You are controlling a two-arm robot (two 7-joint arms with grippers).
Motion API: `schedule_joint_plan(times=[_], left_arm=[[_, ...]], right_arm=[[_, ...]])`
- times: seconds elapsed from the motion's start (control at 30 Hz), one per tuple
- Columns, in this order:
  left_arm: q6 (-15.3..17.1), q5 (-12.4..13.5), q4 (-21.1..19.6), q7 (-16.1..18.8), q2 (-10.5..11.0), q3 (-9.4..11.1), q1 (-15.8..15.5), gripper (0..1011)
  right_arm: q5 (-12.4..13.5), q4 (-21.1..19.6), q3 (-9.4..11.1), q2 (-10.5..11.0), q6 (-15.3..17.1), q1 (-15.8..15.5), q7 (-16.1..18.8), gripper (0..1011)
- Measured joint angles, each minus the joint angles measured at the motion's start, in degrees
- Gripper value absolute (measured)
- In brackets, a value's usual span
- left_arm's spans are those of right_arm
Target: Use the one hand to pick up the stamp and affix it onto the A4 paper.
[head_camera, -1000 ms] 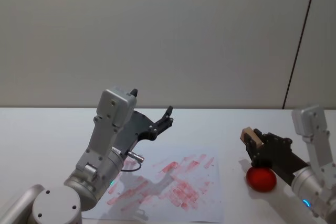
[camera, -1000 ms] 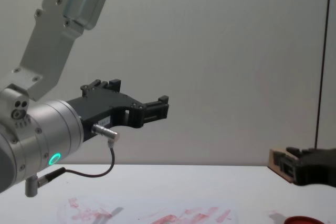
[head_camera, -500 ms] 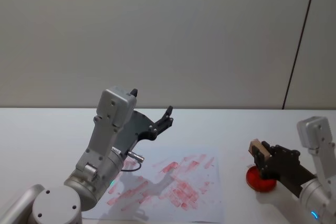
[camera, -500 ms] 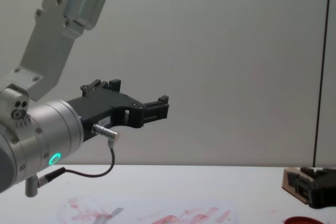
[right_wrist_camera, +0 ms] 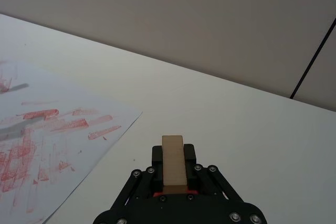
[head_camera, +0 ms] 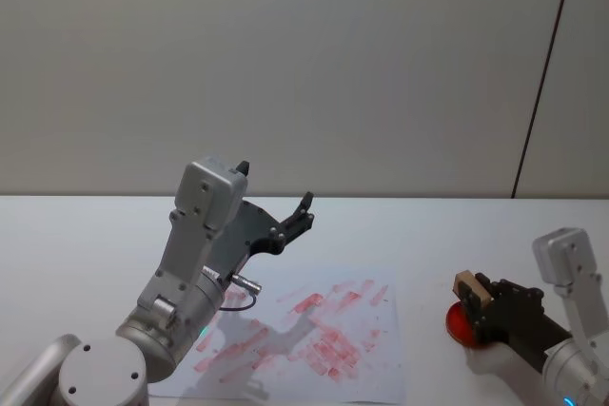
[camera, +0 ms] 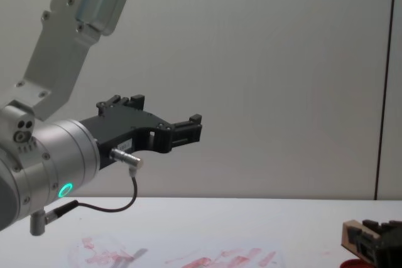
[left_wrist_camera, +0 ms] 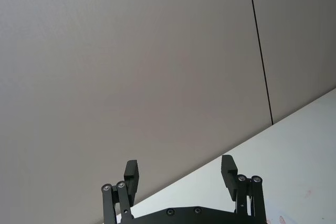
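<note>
While pinching the stamp, the right end effector has sunk to just above the red pad.

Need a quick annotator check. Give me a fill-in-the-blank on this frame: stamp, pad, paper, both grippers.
1. The right gripper is shut on the ____.
2. The stamp is held just above the round pad, whose colour is ____.
3. The A4 paper carries ink marks and lies on the ____ table.
4. The left gripper, raised above the paper, has its fingers ____.

Missing words: stamp; red; white; open
</note>
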Motion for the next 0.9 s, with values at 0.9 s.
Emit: schedule_joint_plan(times=[0.9], left_arm=[[0.0, 0.0, 0.0, 0.0, 0.0, 0.0, 0.0, 1003]], right_arm=[[-1.0, 1.92, -0.36, -0.42, -0.25, 0.0, -0.22, 455]])
